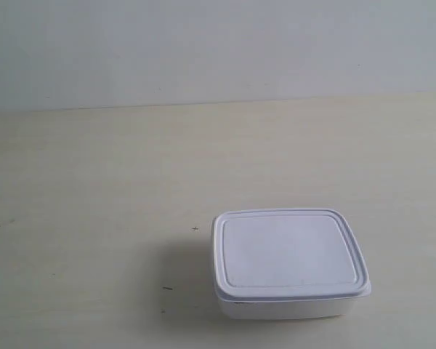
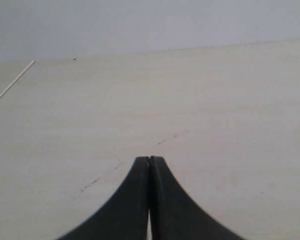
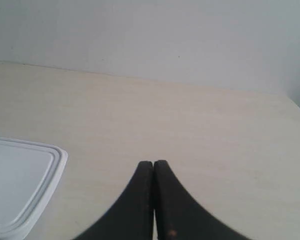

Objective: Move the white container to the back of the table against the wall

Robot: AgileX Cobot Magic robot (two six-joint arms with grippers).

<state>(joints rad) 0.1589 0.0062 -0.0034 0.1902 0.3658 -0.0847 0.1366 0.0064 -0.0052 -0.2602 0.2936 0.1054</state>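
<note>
The white container (image 1: 287,262), a shallow lidded box, rests on the cream table (image 1: 94,189) near its front edge, well away from the pale wall (image 1: 218,43). No arm shows in the exterior view. My right gripper (image 3: 153,163) is shut with nothing between its black fingers, and a corner of the white container (image 3: 20,185) lies beside it, apart from the tips. My left gripper (image 2: 149,159) is also shut and empty, over bare table (image 2: 215,100); the container is out of that view.
A few tiny dark marks (image 1: 167,288) dot the table near the container. The table meets the wall along a straight line (image 1: 218,103). In the left wrist view a thin pale line (image 2: 12,83) runs along the table's side.
</note>
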